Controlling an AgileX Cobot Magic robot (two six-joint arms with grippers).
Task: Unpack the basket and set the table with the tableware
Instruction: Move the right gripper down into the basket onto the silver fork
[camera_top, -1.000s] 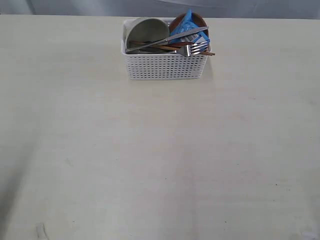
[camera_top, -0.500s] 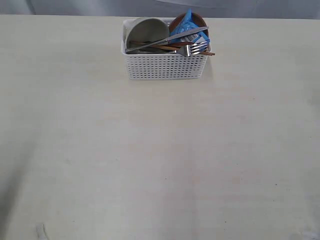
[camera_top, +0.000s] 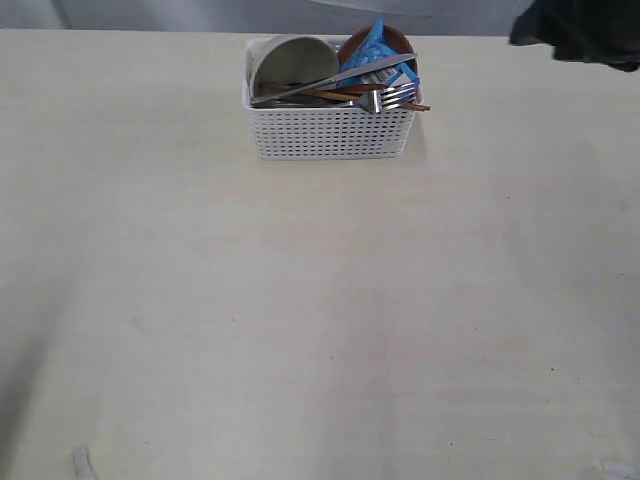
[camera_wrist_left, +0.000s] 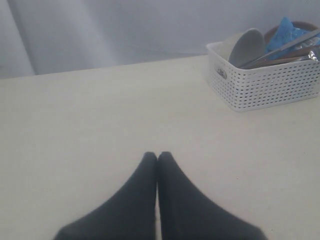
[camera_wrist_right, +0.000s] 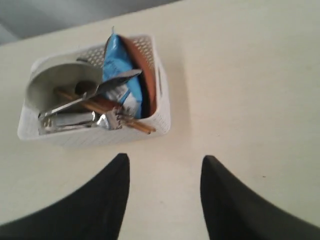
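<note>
The white lattice basket (camera_top: 330, 135) stands at the far middle of the cream table (camera_top: 300, 320), packed with tableware. An off-white bowl (camera_top: 293, 62) leans in its left end and a brown plate (camera_top: 352, 44) stands at its right end. A steel knife (camera_top: 340, 77), a fork (camera_top: 388, 98) and wooden chopsticks (camera_wrist_right: 136, 126) lie across the top. My right gripper (camera_wrist_right: 164, 159) hovers open and empty short of the basket (camera_wrist_right: 95, 136). My left gripper (camera_wrist_left: 157, 155) is shut and empty over bare table, well away from the basket (camera_wrist_left: 270, 90).
A blue chips packet (camera_top: 378, 45) stands in the basket between knife and plate. My right arm (camera_top: 580, 30) shows as a dark blur at the far right, to the right of the basket. The table's far edge runs just behind the basket.
My right arm has come into the exterior view at the far right corner, where nothing showed before. The basket and its contents have not moved.
</note>
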